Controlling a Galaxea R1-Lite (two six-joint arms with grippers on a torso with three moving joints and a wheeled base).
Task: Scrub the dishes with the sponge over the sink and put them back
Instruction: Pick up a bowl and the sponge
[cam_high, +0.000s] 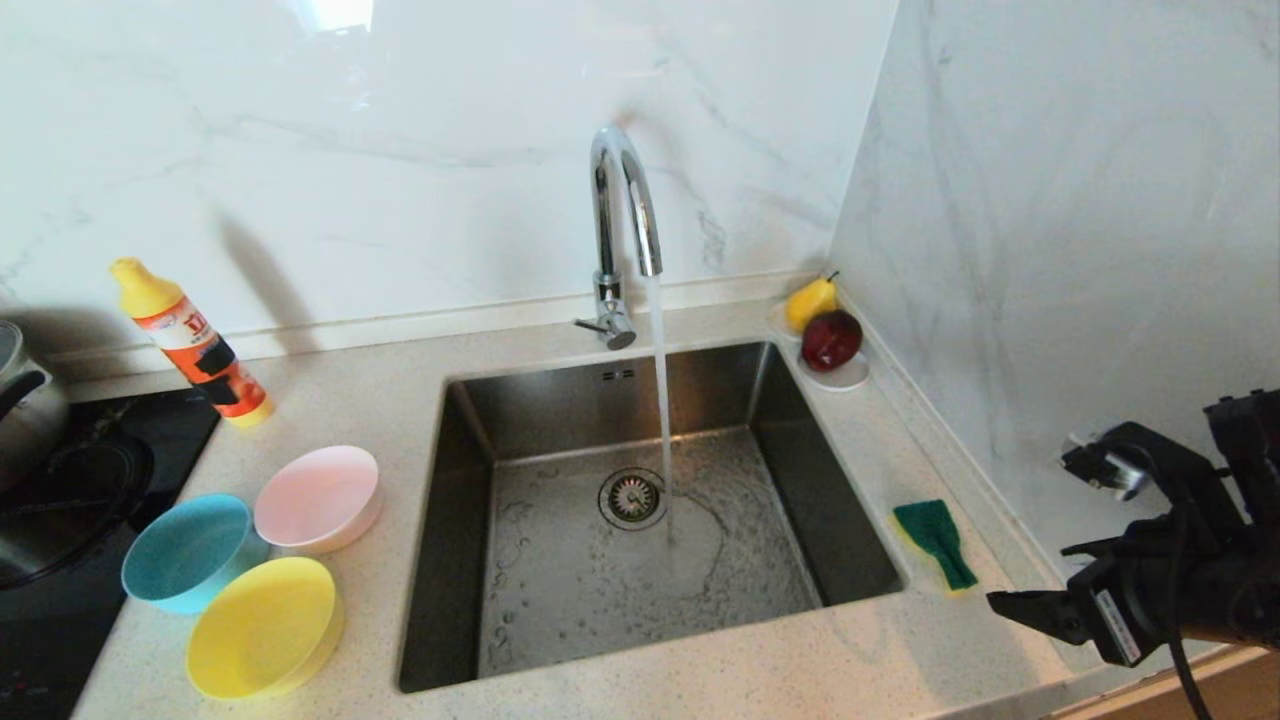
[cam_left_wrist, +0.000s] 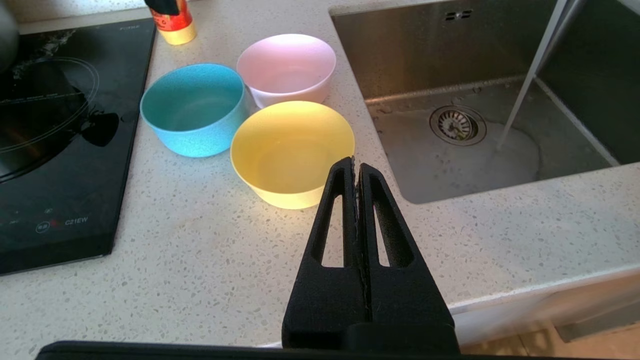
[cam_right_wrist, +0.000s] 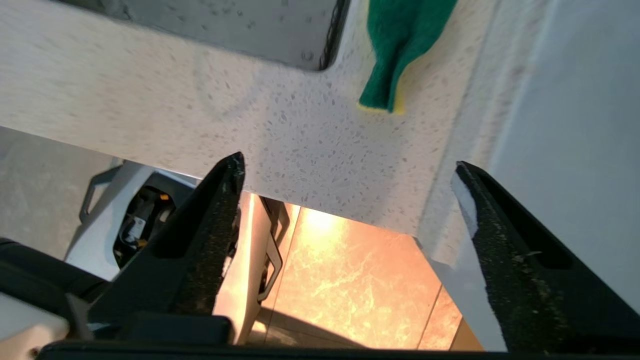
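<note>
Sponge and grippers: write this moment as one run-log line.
sponge: on counter, right of sink | right gripper: open, short of it | left gripper: shut, idle

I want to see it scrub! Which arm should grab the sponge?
Probably the right: its open right gripper hangs near the sponge on that side of the sink.

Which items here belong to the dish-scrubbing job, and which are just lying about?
Job: pink bowl, blue bowl, yellow bowl, sponge, sink, open right gripper.
Lying about: detergent bottle, fruit saucer, pot, cooktop.
</note>
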